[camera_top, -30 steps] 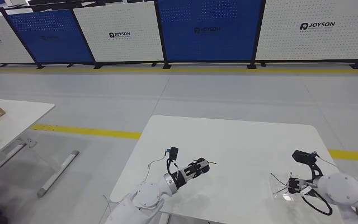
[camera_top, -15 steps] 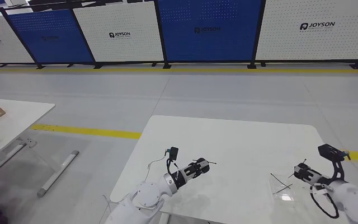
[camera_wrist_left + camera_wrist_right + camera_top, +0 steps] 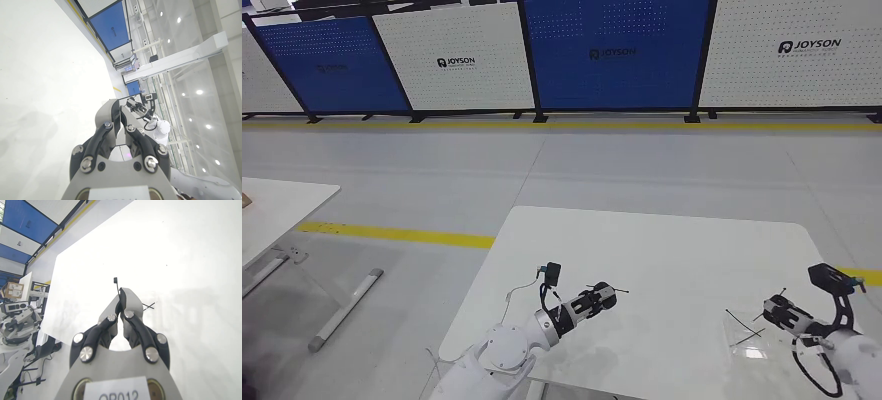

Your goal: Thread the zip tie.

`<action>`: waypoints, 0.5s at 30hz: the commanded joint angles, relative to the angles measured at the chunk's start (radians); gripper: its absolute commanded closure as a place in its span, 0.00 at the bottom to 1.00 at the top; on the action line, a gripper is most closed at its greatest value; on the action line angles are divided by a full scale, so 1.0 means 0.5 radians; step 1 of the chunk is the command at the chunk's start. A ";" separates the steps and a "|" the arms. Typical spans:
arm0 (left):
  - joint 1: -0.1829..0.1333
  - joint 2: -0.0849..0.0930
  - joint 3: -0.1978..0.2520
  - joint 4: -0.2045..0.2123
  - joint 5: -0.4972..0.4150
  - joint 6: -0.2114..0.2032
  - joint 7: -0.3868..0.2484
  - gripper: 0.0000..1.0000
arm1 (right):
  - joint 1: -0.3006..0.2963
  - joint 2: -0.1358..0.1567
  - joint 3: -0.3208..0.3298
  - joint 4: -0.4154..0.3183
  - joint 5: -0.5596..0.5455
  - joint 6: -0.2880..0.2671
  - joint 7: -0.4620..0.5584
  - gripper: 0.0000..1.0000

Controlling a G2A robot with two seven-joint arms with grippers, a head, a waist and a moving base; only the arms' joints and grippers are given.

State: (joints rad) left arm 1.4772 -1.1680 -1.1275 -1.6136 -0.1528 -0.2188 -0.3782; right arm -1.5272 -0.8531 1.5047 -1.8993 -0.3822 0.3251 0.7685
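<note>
My right gripper (image 3: 767, 307) hovers well above the table's front right corner, shut on a thin black zip tie (image 3: 117, 287). The tie's square head (image 3: 115, 280) sticks out past the fingertips (image 3: 123, 293). Two more black zip ties (image 3: 745, 328) lie crossed on the table just left of that gripper, also seen as crossed ties (image 3: 149, 306) in the right wrist view. My left gripper (image 3: 606, 294) sits well above the front left part of the table, its fingers (image 3: 115, 111) pressed together on a thin black zip tie (image 3: 620, 291) that pokes out sideways.
The white table (image 3: 662, 260) stretches open between the two arms and toward its far edge. A small clear packet (image 3: 757, 352) lies at the front edge near the right arm. Another white table (image 3: 272, 210) stands far left across the floor.
The right gripper rose from the ties on the table with one zip tie in it, swung right, then drifted slightly back left. The left arm has stayed still.
</note>
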 commanded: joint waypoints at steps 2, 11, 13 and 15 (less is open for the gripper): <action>0.000 0.000 0.000 0.000 0.000 0.000 0.000 1.00 | -0.032 -0.020 0.029 0.032 0.126 -0.025 -0.210 1.00; 0.000 0.000 0.000 0.000 0.000 0.000 0.000 1.00 | -0.324 -0.074 0.208 0.094 0.689 -0.575 -0.658 1.00; 0.000 0.000 0.000 0.000 0.000 0.000 0.000 1.00 | -0.358 -0.083 0.197 0.112 0.694 -0.634 -0.732 1.00; 0.000 0.000 0.000 0.000 0.000 0.000 0.000 1.00 | -0.365 -0.095 0.149 0.092 0.631 -0.597 -0.852 1.00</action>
State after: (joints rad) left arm 1.4772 -1.1680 -1.1275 -1.6136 -0.1528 -0.2188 -0.3782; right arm -1.7102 -0.8985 1.5903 -1.8481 -0.0327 0.0096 0.3754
